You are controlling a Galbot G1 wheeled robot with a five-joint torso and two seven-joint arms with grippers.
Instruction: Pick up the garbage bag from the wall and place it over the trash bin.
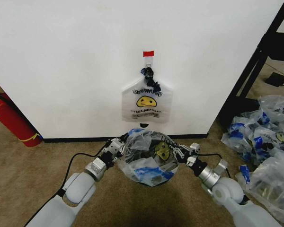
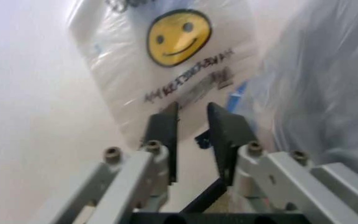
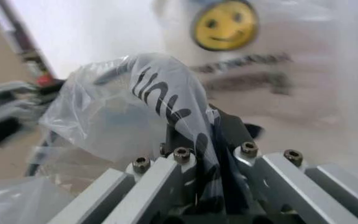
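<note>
The garbage bag, thin whitish plastic with blue patches and a yellow face, is spread open low in front of the wall. It drapes over the trash bin, of which just a dark edge shows below. My right gripper is shut on the bag's right rim; the right wrist view shows lettered plastic pinched in that gripper. My left gripper is at the bag's left rim. In the left wrist view its fingers stand apart with nothing between them.
A second smiley bag hangs on the wall from a hook under red tape, right above the bin. A red fire extinguisher stands at the left. Heaped clear bags and a black frame are at the right.
</note>
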